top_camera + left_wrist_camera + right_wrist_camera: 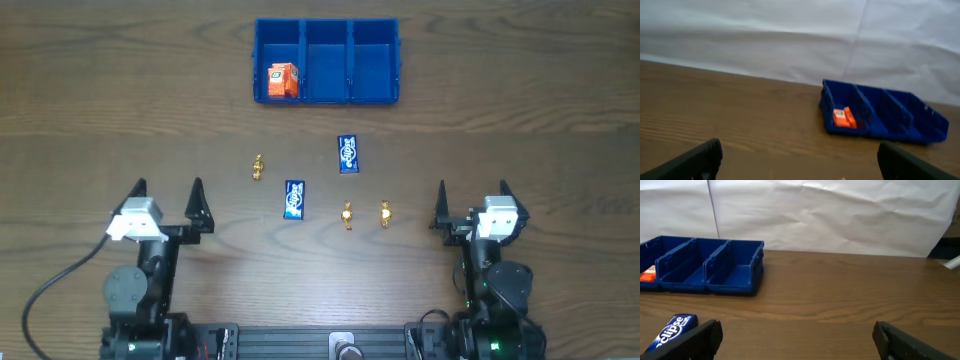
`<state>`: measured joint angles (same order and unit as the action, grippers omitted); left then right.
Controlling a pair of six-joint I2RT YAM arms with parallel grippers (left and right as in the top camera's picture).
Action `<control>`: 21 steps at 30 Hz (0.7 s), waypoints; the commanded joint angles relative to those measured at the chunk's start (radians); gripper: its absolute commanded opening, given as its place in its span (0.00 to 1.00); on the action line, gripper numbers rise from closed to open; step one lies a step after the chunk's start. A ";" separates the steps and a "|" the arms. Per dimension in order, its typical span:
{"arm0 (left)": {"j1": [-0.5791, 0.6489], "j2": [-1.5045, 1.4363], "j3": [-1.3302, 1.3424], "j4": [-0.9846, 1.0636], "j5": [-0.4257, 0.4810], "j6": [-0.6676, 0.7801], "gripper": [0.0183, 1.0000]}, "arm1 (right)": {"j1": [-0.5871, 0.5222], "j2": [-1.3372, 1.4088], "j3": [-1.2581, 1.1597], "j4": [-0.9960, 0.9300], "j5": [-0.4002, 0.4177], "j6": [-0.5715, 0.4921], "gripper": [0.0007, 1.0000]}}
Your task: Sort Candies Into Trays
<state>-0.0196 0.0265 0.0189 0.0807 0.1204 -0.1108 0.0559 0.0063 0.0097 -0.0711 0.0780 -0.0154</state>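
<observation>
A blue three-compartment tray (327, 96) stands at the back of the wooden table, with two orange candy boxes (283, 80) in its left compartment; the tray (920, 131) and boxes (843, 117) also appear in the left wrist view, and the tray (735, 282) in the right wrist view. Two blue candy packets (348, 153) (295, 198) lie mid-table, one (671, 328) nearby in the right wrist view. Three gold-wrapped candies (259, 167) (347, 215) (385, 214) lie around them. My left gripper (168, 205) is open near the front left. My right gripper (471, 205) is open at the front right. Both hold nothing.
A white backdrop (830, 215) rises behind the table's far edge. Bare wood stretches to both sides of the tray and between the grippers and the candies.
</observation>
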 commanded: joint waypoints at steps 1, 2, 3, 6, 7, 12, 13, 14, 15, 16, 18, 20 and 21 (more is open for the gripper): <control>0.006 -0.024 -0.014 -0.032 0.051 0.102 1.00 | 0.002 -0.003 -0.002 -0.005 -0.002 -0.012 1.00; 0.006 -0.024 -0.014 -0.043 0.066 0.130 1.00 | 0.002 -0.003 -0.002 -0.005 -0.002 -0.012 1.00; 0.006 -0.024 -0.014 -0.056 0.069 0.149 1.00 | 0.002 -0.003 -0.002 -0.005 -0.002 -0.012 1.00; 0.006 -0.024 -0.014 -0.106 0.067 0.172 1.00 | 0.002 -0.003 -0.002 -0.005 -0.002 -0.012 1.00; 0.006 -0.024 -0.014 -0.122 0.064 0.172 1.00 | 0.002 -0.003 -0.002 -0.005 -0.002 -0.012 1.00; 0.006 -0.024 -0.014 -0.141 0.064 0.171 1.00 | 0.002 -0.003 -0.002 -0.005 -0.002 -0.012 1.00; 0.006 -0.024 -0.014 -0.141 0.064 0.171 1.00 | 0.002 -0.003 -0.002 -0.005 -0.002 -0.012 1.00; 0.006 -0.024 -0.014 -0.141 0.064 0.171 1.00 | 0.002 -0.003 -0.002 -0.005 -0.002 -0.012 1.00; 0.006 -0.024 -0.014 -0.141 0.064 0.171 1.00 | 0.002 -0.003 -0.002 -0.005 -0.002 -0.012 1.00; 0.006 -0.024 -0.014 -0.141 0.064 0.171 1.00 | 0.002 -0.003 -0.002 -0.005 -0.002 -0.012 1.00; 0.006 -0.023 -0.014 -0.141 0.064 0.171 1.00 | 0.002 -0.003 -0.002 -0.005 -0.002 -0.012 1.00; 0.006 -0.023 -0.014 -0.141 0.064 0.171 1.00 | 0.002 -0.003 -0.002 -0.005 -0.002 -0.012 1.00; 0.006 -0.023 -0.014 -0.141 0.064 0.171 1.00 | 0.002 -0.003 -0.002 -0.005 -0.002 -0.012 1.00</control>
<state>-0.0196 0.0120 0.0216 -0.0227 0.1589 0.0494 0.0559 0.0063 0.0097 -0.0711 0.0776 -0.0158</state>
